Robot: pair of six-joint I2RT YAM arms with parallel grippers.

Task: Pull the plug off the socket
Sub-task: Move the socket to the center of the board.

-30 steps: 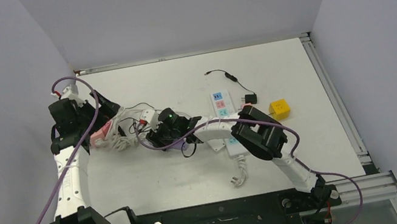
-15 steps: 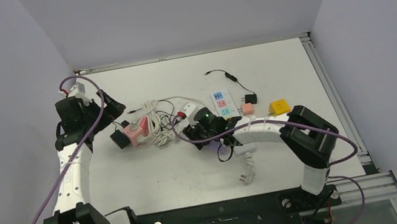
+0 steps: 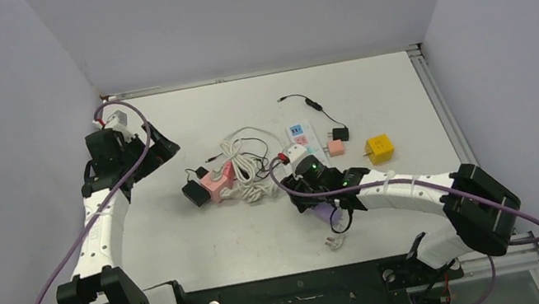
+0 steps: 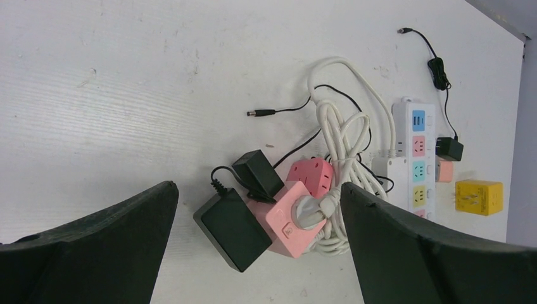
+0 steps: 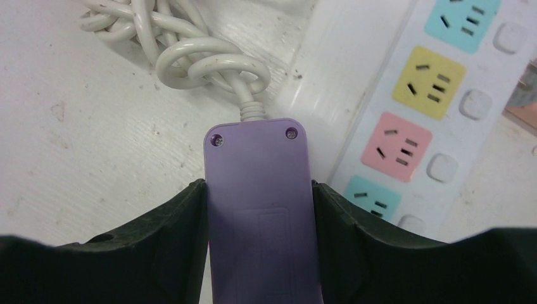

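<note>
A pink socket cube (image 4: 296, 215) lies mid-table with a grey-white plug (image 4: 310, 208) in its top face; it also shows in the top view (image 3: 218, 180). A black adapter (image 4: 231, 228) sits against its left side. My left gripper (image 4: 258, 190) is open and empty, up and away to the back left of the cube (image 3: 163, 148). My right gripper (image 5: 258, 212) is shut on a purple power strip (image 5: 256, 171), underside up, whose white cable (image 5: 209, 63) runs into the coiled bundle (image 3: 247, 164). In the top view this gripper (image 3: 312, 186) is right of the cube.
A white power strip with coloured sockets (image 3: 299, 140) lies just behind my right gripper. A yellow cube (image 3: 379, 148), a small pink adapter (image 3: 335, 148) and a black plug with a thin lead (image 3: 340, 134) lie to its right. A loose white plug (image 3: 335, 241) lies near the front.
My right gripper has moved right, dragging the cable bundle and pink cube along. My left gripper has moved only a little.
</note>
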